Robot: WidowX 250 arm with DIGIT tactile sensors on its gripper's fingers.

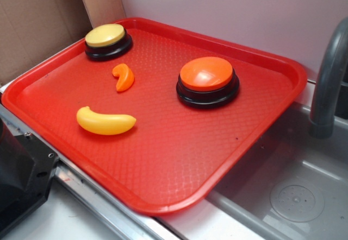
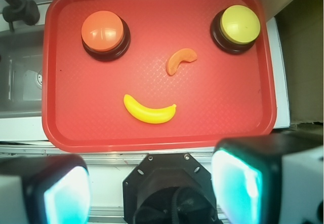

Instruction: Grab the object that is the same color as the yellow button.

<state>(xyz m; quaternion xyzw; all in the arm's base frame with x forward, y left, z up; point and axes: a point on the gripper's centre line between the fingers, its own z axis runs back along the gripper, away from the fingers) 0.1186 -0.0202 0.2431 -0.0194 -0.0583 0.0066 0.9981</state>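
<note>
Wrist view: gripper (image 2: 152,188) high above tray (image 2: 55,127) edge, fingers (image 2: 63,191) spread wide, empty; banana (image 2: 150,113) well apart

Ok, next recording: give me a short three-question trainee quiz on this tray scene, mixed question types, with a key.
1. True or false: the pincer is shut on the yellow banana.
2. Which item lies nearest the yellow button? A) orange button B) orange wedge C) grey faucet
3. Fill in: all four toys rest on the red ____.

Key
1. False: the pincer is open, hanging off the tray's near edge, and the banana lies free.
2. B
3. tray
</note>
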